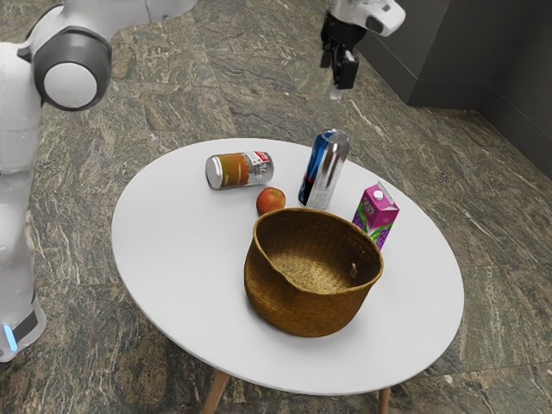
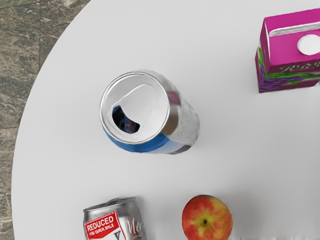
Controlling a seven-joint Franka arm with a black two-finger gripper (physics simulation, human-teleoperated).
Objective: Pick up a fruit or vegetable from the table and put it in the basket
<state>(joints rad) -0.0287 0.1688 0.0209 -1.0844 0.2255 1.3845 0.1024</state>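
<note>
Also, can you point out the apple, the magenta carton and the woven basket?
Apple [image 2: 216, 214]: wrist view, skin beside the dark hollow on top.
Magenta carton [image 1: 374, 214]: exterior view, printed side below the cap.
Woven basket [image 1: 297, 310]: exterior view, outer wall.

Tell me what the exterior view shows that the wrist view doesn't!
Exterior view: the robot's white arm and black tool, the table legs, and the inside of the brown basket.

Wrist view: the drinking hole in the top of the tall can, and the dark dot on the apple.

Both: the apple, tall can, lying can, purple carton, white tabletop and stony floor.
</note>
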